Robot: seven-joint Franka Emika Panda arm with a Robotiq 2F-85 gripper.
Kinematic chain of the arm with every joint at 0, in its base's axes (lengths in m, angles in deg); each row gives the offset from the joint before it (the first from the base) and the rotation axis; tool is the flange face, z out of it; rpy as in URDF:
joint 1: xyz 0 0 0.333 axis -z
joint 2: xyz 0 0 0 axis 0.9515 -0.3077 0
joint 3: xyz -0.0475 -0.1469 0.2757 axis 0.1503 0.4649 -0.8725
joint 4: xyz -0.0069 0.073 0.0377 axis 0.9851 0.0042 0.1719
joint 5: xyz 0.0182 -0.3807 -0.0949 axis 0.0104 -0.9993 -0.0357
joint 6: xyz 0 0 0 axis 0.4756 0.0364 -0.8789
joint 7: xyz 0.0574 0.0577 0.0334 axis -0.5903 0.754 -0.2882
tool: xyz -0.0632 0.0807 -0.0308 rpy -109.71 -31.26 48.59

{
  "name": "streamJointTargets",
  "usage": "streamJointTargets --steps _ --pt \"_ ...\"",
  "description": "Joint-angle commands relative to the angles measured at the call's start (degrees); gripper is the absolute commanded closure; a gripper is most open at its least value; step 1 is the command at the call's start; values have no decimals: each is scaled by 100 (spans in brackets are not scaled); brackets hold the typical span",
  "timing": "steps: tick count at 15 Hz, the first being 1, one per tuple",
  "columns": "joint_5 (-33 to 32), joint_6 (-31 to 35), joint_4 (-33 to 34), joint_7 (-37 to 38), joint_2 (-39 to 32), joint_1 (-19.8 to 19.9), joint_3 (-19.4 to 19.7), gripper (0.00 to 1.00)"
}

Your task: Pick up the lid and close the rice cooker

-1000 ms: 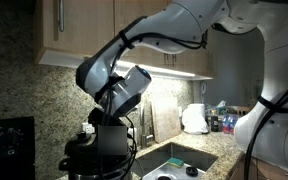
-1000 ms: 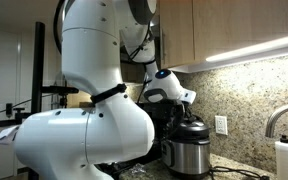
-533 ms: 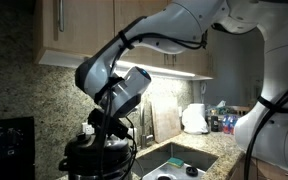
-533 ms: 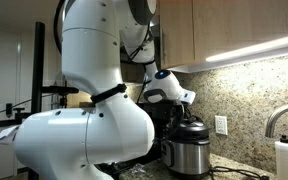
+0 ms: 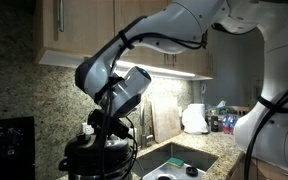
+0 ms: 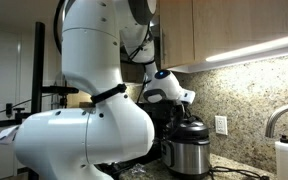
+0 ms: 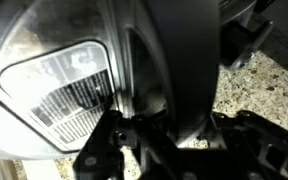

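Seeming nearly finished: lid point(image 6: 191, 129) seated atop rice cooker point(image 6: 189, 157) left of the sink point(image 5: 176, 160), fingers point(image 5: 102, 128) low over it, grip impossible to tell; only release and retreat apparently left

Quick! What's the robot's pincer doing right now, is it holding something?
Pincer: cannot be told. It is down at the round black lid over the squat round rice cooker, and its fingers are too dark to see.

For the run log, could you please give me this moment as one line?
gripper: just above rice cooker, open or shut unclear | lid: atop cooker, under gripper
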Motion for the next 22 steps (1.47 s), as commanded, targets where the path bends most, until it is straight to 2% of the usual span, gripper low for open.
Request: streamJointTargets --steps 1,6,19,22 --pt "129 67 146 -765 -362 83 0 100" --pt "95 69 324 -1002 -399 348 4 99" --pt "91 100 222 -1482 -577 135 -7 100" --pt "39 100 288 -1527 -543 189 -15 100"
